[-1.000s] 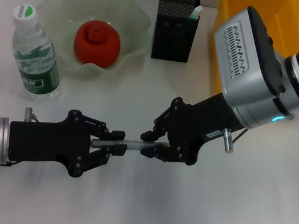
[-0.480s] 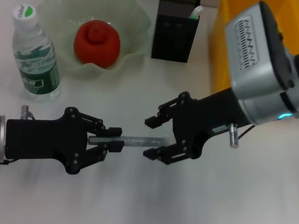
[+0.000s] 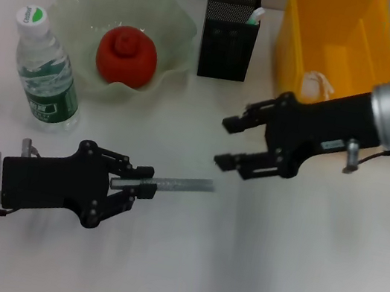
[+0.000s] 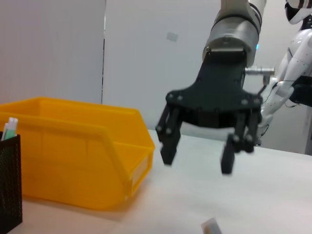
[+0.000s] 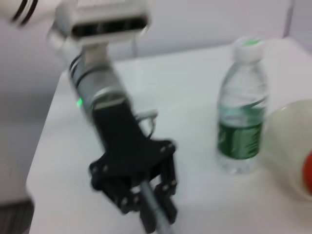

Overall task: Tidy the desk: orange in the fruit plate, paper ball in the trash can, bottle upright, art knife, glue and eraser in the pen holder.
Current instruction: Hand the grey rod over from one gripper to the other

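Observation:
My left gripper (image 3: pixel 140 180) is shut on one end of the slim grey art knife (image 3: pixel 181 184), held level just above the desk; the right wrist view shows the same grip (image 5: pixel 146 195). My right gripper (image 3: pixel 224 141) hangs open up and to the right of the knife's free end, apart from it, and also shows in the left wrist view (image 4: pixel 197 163). The orange (image 3: pixel 126 54) lies in the fruit plate (image 3: pixel 77 0). The bottle (image 3: pixel 45 74) stands upright. The black pen holder (image 3: pixel 229 35) has a white, green-tipped stick (image 3: pixel 256 14) in it. The eraser is out of view.
The yellow trash can (image 3: pixel 335 35) stands at the back right, behind my right arm, with a small white thing (image 3: pixel 315 84) inside it. The pen holder is between the plate and the can. Bare desk lies in front of both grippers.
My right gripper has opened, let go of the knife and drawn back to the right and up. The left gripper keeps the knife, nearly where it was.

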Controlling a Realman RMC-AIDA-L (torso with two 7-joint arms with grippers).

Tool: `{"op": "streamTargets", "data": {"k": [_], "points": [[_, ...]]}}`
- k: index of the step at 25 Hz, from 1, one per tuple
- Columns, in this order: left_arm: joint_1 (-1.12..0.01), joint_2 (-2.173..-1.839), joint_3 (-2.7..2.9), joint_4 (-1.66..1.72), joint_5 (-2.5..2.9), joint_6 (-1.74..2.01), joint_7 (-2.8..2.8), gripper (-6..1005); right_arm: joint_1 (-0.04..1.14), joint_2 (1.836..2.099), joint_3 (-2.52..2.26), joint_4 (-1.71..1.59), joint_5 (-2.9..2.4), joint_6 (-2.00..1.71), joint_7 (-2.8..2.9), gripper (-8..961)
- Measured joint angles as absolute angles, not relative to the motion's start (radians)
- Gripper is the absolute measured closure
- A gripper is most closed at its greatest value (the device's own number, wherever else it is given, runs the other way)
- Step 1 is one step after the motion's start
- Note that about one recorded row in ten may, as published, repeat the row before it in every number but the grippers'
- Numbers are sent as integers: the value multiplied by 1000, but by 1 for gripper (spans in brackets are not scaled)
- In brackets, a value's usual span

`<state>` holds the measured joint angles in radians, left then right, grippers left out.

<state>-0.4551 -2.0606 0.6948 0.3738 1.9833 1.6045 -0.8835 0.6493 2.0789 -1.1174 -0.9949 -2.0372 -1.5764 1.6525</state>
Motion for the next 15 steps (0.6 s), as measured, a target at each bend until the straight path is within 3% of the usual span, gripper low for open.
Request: {"op": "streamTargets", "data": {"k": [11, 15], "points": [[-451, -2058, 693, 375, 1982, 1611, -884, 812, 634, 2073, -877, -886, -2026, -1638, 1792, 351], [-449, -2056, 693, 374, 1982, 1618, -884, 811, 609, 2060, -768, -834, -2026, -1681, 1864, 353]]}}
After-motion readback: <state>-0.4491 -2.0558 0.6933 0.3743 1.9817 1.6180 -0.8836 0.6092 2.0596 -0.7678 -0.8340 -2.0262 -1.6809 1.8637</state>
